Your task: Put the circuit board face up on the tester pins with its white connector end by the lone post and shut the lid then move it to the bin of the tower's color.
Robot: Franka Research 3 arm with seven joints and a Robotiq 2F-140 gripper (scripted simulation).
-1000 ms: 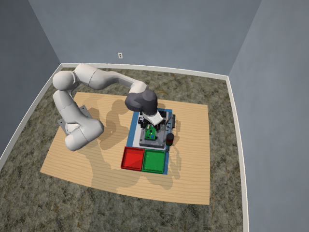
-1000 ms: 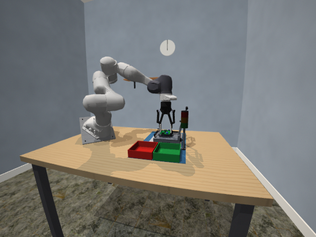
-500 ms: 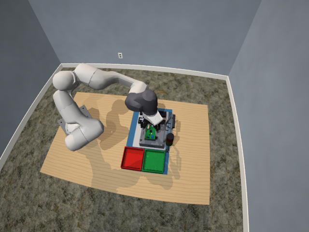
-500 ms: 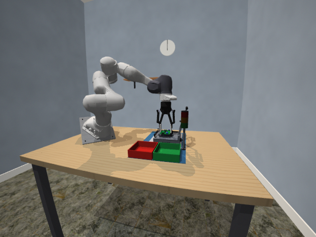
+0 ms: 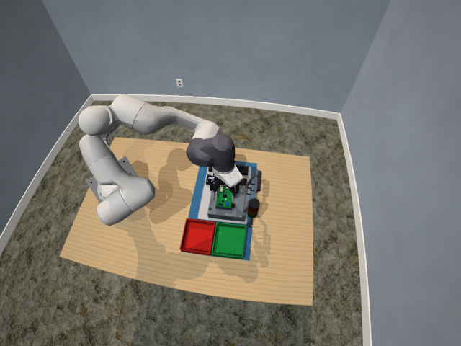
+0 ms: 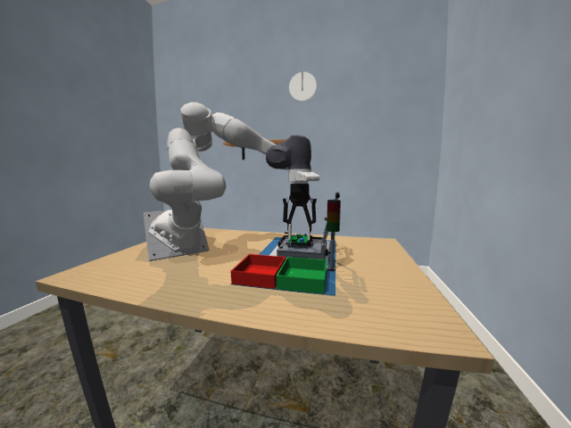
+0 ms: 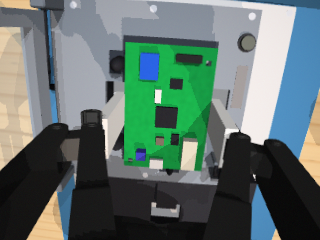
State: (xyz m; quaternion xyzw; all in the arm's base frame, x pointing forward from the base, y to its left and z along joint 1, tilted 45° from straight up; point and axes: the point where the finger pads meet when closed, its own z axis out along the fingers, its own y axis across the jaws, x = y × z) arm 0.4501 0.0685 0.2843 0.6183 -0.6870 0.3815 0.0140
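Observation:
The green circuit board [image 5: 224,200] [image 6: 298,239] [image 7: 170,100] sits face up over the grey tester [image 5: 223,215] [image 6: 300,251] [image 7: 80,60]. My gripper [image 5: 223,190] [image 6: 300,232] [image 7: 166,110] points straight down, and its pads press against the board's two long edges. In the wrist view the board's white connector end is toward the bottom, and a black post [image 7: 117,62] stands just off the board's left edge. The board hides the pins. The tester's lid [image 5: 258,179] stands open. The signal tower [image 5: 253,207] [image 6: 333,214] shows no bright light.
The red bin [image 5: 197,234] [image 6: 255,271] and the green bin [image 5: 228,240] [image 6: 302,276] stand side by side in front of the tester on the blue mat [image 5: 193,205] [image 6: 269,249]. Both are empty. The tower stands close to the tester's right front corner.

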